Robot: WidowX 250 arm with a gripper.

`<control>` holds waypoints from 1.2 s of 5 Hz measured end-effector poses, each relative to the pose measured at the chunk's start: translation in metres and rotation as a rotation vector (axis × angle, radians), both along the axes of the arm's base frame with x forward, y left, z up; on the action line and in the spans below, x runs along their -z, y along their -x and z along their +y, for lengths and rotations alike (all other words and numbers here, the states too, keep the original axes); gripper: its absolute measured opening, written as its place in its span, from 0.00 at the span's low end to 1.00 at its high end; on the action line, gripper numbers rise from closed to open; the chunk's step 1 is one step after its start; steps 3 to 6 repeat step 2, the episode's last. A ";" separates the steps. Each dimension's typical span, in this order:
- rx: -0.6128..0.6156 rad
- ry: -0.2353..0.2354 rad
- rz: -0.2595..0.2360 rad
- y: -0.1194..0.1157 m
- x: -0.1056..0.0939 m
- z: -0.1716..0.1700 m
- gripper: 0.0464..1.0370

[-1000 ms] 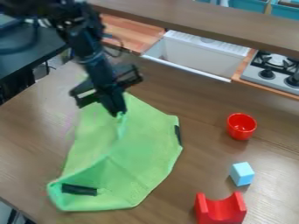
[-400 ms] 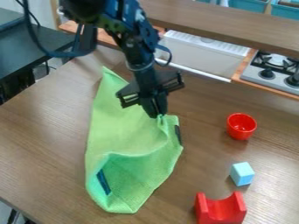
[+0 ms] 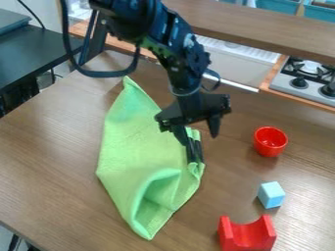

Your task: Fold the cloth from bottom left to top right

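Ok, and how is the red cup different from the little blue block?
The red cup is round, while the blue block is boxy with flat sides. The cup is hollow and open at the top; the block has a flat top. The cup is bright red, the block light blue. Both sit on the brown table, apart from the green cloth.

Your cloth [image 3: 134,142] is light green with dark strips [image 3: 192,151]; your arm [image 3: 189,73] is black. You have a brown, wood-grained table [image 3: 52,147], a red cup [image 3: 270,141], a pale blue cube [image 3: 271,195] and a red block [image 3: 247,237].
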State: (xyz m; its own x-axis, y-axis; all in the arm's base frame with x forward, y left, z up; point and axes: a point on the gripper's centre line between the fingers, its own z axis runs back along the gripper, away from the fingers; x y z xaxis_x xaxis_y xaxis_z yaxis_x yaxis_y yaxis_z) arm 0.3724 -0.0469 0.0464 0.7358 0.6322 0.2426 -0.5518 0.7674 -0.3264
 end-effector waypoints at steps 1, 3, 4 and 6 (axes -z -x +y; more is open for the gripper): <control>0.136 0.017 -0.033 -0.009 -0.004 -0.010 0.96; 0.255 -0.029 -0.027 -0.018 -0.020 0.004 0.96; 0.255 -0.029 -0.027 -0.018 -0.020 0.004 0.96; 0.255 -0.029 -0.027 -0.018 -0.020 0.004 0.96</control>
